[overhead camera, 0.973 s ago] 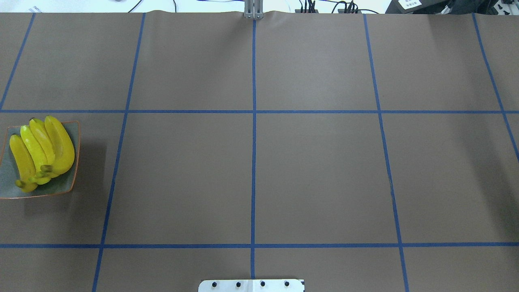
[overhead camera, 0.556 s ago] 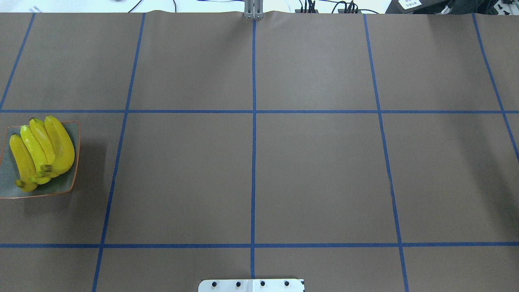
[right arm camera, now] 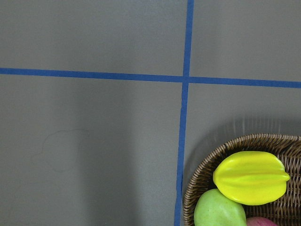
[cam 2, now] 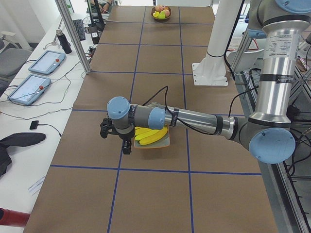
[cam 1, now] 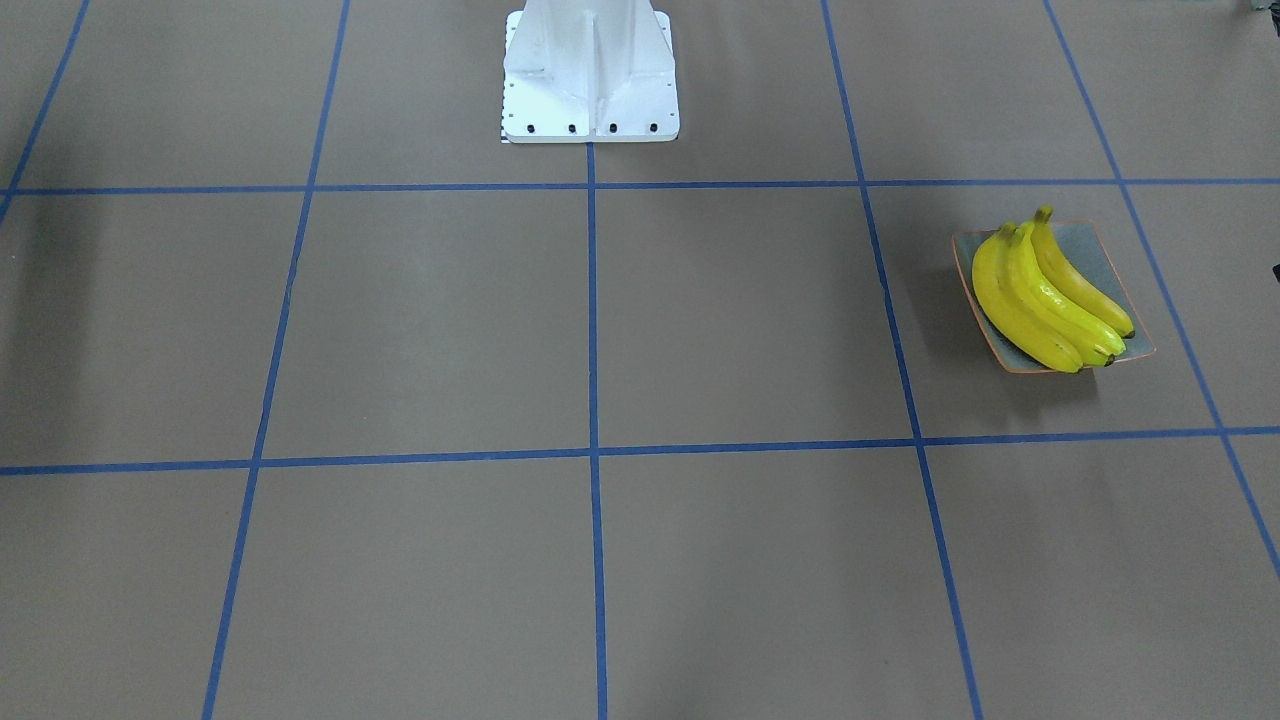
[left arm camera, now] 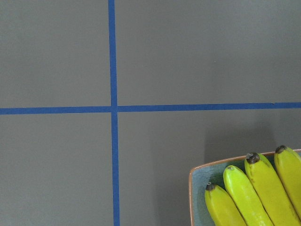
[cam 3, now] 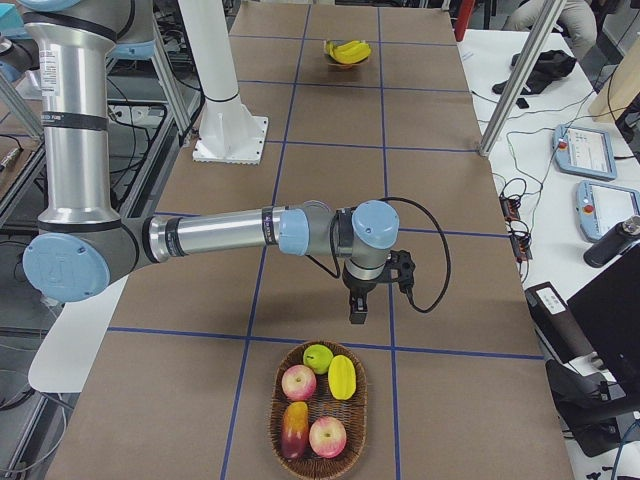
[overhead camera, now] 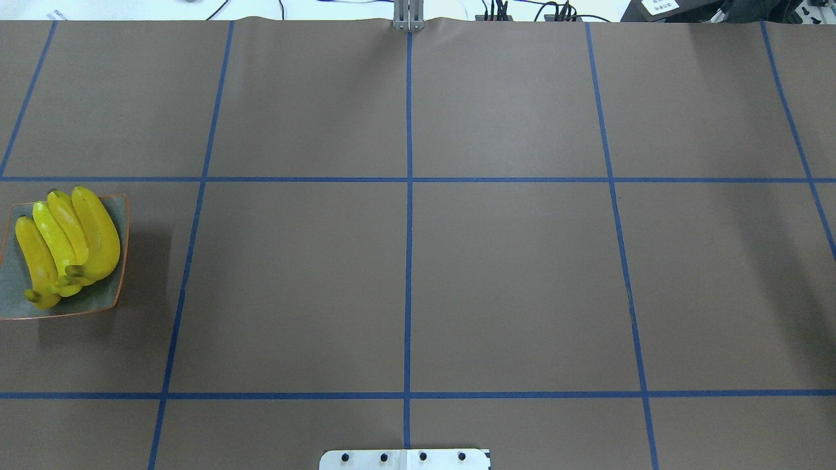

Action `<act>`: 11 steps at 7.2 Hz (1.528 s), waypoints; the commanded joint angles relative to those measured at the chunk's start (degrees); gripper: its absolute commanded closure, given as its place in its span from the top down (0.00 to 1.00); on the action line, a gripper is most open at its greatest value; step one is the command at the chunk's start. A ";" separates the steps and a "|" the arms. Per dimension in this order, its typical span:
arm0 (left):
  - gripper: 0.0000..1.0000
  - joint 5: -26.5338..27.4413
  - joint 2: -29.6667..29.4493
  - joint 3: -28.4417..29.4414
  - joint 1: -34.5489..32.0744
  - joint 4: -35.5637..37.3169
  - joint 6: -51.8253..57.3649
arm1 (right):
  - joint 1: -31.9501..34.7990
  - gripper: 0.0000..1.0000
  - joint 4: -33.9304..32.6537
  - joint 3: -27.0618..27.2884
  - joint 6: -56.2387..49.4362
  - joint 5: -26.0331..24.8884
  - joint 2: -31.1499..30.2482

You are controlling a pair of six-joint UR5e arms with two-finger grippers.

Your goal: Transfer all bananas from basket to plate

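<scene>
Front-facing view: the bananas (cam 1: 1040, 300) lie together on the plate (cam 1: 1087, 236), on the robot's left side. Left side view: the left gripper (cam 2: 125, 144) hangs just beside the plate. How far it is open, I cannot tell. Right side view: the right gripper (cam 3: 358, 305) hangs near the basket (cam 3: 272, 420). Its opening I also cannot tell.

Bananas (cam 2: 150, 136) on plate (cam 2: 165, 144) beside near arm (cam 2: 194, 118)

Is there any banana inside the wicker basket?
No, the basket holds only a starfruit, a green fruit and reddish fruits.
</scene>
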 commanded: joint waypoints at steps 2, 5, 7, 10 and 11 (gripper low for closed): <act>0.99 2.26 1.92 -0.44 -0.02 -1.02 0.20 | -0.24 1.00 -0.08 0.41 0.11 -0.09 0.48; 0.99 2.81 1.93 -0.44 -0.02 -1.38 -0.59 | -0.94 1.00 0.00 0.33 0.20 0.08 0.40; 0.99 2.55 2.02 -0.44 -0.10 -1.38 -0.68 | -1.21 1.00 0.00 0.33 0.28 0.17 0.31; 0.99 2.98 2.11 -0.18 -0.10 -1.55 -0.59 | -3.14 1.00 0.09 0.33 0.37 0.43 0.84; 0.99 3.07 2.02 0.00 -0.10 -1.55 -0.51 | -3.14 1.00 0.00 0.76 0.37 0.52 0.75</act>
